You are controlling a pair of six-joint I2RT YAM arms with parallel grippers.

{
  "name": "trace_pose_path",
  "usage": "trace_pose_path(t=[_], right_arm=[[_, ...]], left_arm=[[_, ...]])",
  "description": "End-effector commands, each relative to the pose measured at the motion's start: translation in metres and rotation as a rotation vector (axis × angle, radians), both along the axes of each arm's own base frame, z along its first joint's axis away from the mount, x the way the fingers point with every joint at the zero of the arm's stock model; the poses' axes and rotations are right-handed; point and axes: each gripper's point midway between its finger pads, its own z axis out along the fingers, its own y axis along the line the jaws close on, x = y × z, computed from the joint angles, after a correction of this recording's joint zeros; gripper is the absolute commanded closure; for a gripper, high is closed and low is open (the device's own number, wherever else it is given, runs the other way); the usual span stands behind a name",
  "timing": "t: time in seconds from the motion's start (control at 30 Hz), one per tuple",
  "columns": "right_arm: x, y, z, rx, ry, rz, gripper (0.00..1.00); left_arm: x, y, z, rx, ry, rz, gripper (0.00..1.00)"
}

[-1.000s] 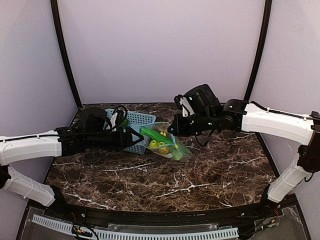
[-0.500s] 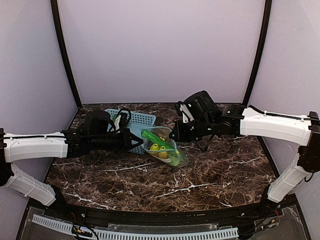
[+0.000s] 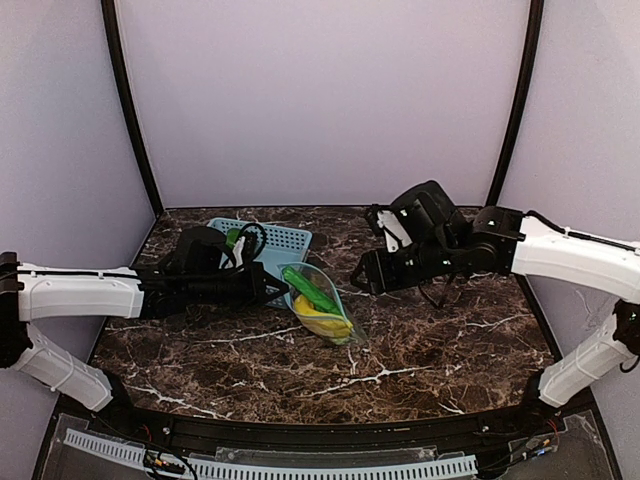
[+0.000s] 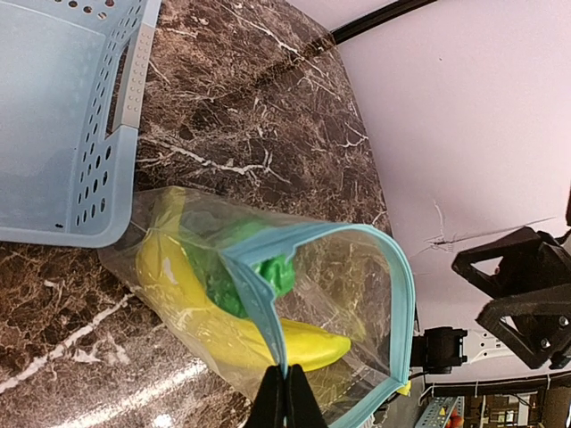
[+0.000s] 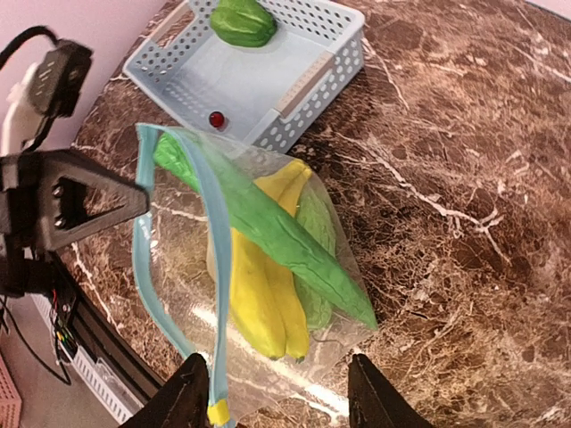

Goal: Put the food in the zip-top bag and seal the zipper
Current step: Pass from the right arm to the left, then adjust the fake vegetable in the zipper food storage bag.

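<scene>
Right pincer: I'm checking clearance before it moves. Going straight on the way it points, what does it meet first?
Probably the zip-top bag, near its blue zipper; depth is unclear.

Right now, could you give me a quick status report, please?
Left fingers shut on zipper, mouth open. Right fingers open, off the bag. Banana and cucumbers inside; bell pepper still in basket.

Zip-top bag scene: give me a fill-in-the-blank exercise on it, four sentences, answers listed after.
The left gripper is shut on the zip-top bag's ____.
The bell pepper lies in the ____, outside the bag.
The right gripper stands ____, holding nothing.
The yellow ____ is inside the bag.
Missing words: zipper; basket; open; banana.
</scene>
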Motion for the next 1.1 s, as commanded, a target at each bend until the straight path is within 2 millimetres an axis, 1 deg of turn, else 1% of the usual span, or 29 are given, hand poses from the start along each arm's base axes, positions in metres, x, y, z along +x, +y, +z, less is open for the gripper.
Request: trace_pose_path(t=[0.0,0.1,0.13,0.17,0.27,0.37,0.4,0.43,0.57,0.67,0.8,0.9,1.07], right_arm=[[-0.023,0.008,0.021,0.003,-0.048,0.114,0.52],[-0.034,0.03,0.025,0.02,-0.053,0.176,0.59],[-0.036,0.038,0.023,0.016,-0.054,0.191,0.62],[-0.037,0.048,0.025,0.024,-0.063,0.208,0.63],[-0.033,0.07,0.021,0.015,-0.063,0.217,0.68],[-0.023,0.086,0.016,0.005,-0.069,0.199,0.72],[-0.018,0.091,0.011,-0.008,-0.073,0.189,0.72],[-0.013,0.093,0.012,-0.012,-0.085,0.176,0.73],[0.006,0.102,-0.009,-0.076,-0.089,0.134,0.74],[0.019,0.103,-0.021,-0.113,-0.089,0.101,0.74],[0.029,0.107,-0.029,-0.144,-0.109,0.102,0.71],[0.036,0.11,-0.031,-0.164,-0.134,0.109,0.68],[0.049,0.11,-0.038,-0.211,-0.175,0.125,0.66]], left_arm=[[-0.003,0.0,0.0,-0.002,-0.006,-0.005,0.99],[-0.004,0.004,0.001,0.005,-0.011,0.004,0.99],[-0.004,0.005,0.0,0.009,-0.009,0.005,0.99],[-0.005,0.005,0.001,0.009,-0.011,0.007,0.99],[-0.006,0.007,0.0,0.015,-0.008,0.008,0.99],[-0.008,0.008,-0.002,0.015,-0.003,0.009,0.99],[-0.008,0.009,-0.001,0.013,-0.003,0.01,0.99],[-0.008,0.009,-0.002,0.012,-0.002,0.008,0.99],[-0.009,0.01,-0.002,0.012,-0.001,0.009,0.99],[-0.01,0.011,-0.002,0.012,0.0,0.007,0.99],[-0.011,0.01,-0.002,0.009,0.002,0.004,0.99],[-0.011,0.01,-0.002,0.006,0.002,0.001,0.99],[-0.012,0.009,-0.001,0.002,0.001,-0.005,0.99]])
